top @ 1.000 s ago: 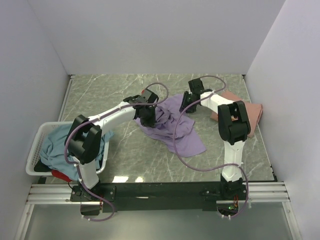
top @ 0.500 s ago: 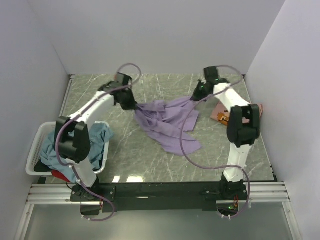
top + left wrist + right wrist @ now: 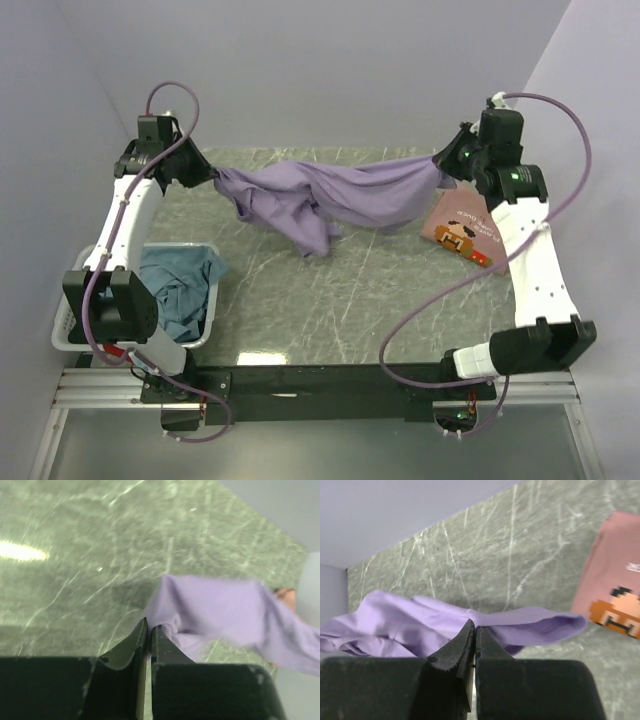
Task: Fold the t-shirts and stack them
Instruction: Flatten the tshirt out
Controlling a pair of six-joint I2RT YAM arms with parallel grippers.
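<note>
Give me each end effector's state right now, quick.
Left end effector: closed, holding the purple shirt.
Right end effector: closed, holding the same purple shirt.

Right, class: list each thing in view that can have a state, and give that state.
lavender t-shirt, lifted and stretched between both grippers, unfolded
left gripper, shut on the lavender t-shirt
right gripper, shut on the lavender t-shirt
salmon-pink t-shirt, folded flat on the table
teal t-shirt, crumpled in the basket

The green marbled tabletop carries a salmon-pink t-shirt lying flat at about two o'clock, print facing up. A white slatted basket sits at eight o'clock, with a teal t-shirt inside.
</note>
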